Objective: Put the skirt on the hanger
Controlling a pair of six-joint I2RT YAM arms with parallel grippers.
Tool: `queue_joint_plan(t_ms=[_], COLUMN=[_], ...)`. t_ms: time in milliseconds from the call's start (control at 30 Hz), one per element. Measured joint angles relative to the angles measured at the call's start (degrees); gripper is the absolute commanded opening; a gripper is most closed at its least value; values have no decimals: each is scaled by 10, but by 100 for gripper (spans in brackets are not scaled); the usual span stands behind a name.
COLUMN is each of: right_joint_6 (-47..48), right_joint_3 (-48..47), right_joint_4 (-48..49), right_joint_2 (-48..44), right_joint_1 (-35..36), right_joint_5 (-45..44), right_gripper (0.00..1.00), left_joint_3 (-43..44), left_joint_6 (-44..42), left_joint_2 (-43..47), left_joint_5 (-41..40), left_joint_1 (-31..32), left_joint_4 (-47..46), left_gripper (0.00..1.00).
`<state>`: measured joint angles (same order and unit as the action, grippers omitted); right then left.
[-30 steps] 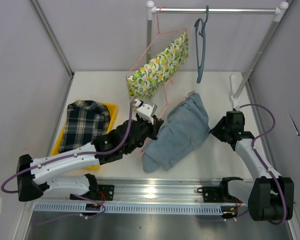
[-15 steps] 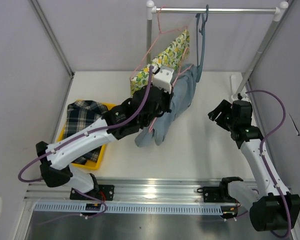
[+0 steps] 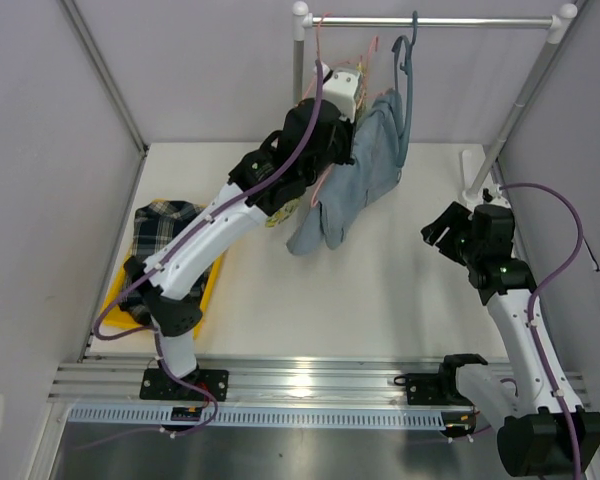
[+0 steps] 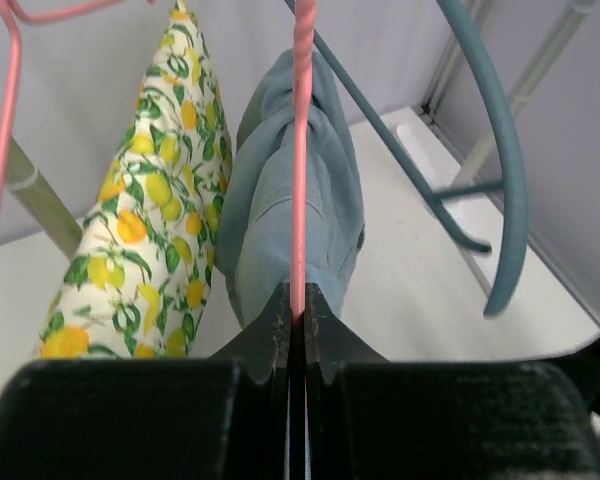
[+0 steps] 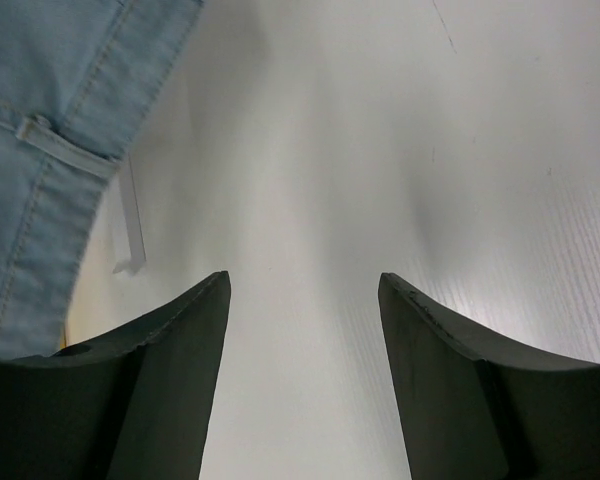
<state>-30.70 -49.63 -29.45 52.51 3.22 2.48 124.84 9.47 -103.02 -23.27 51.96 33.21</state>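
The lemon-print skirt (image 4: 130, 220) hangs below the rail next to a pink wire hanger (image 4: 5, 100). In the top view my raised left arm hides most of it. My left gripper (image 4: 301, 300) is shut on the wire of a second pink hanger (image 4: 301, 150), held high by the rail (image 3: 430, 20). A blue denim shirt (image 3: 355, 185) is draped on that hanger and dangles over the table. My right gripper (image 5: 302, 290) stands open and empty low over the table, to the right of the denim (image 5: 50, 100).
A thicker blue-grey hanger (image 4: 500, 180) hangs on the rail just right of the denim. A dark plaid shirt (image 3: 155, 225) lies in a yellow tray (image 3: 212, 288) at the left. The rail's slanted post (image 3: 515, 110) stands at the right.
My left arm has lifted the pink hanger with the denim shirt from the table up to the rail. My right gripper has opened and risen.
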Motion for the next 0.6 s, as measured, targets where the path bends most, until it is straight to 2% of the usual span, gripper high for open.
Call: queue_joint_plan(t_ms=[67,133,367,600], right_joint_6=[3,6,8,9], right_joint_3=[0,0,0,0], right_joint_4=[-3,-3,-3,-3], right_joint_2=[-4,-8,-14,-24], right_joint_1=[-5,-9,-16,-16], right_joint_5=[2,5,15,20], right_gripper=[67,67,67,67], left_joint_3=[67,95,85,94], left_joint_6=[-1,-5,-16,-26], left_joint_2=[-38,-58,-63,-75], left_joint_5=[14,21,47,61], left_joint_1=[-18,-31,-72,-83], left_joint_4=[21,21,-12,-62], left_gripper=[0,0,0,0])
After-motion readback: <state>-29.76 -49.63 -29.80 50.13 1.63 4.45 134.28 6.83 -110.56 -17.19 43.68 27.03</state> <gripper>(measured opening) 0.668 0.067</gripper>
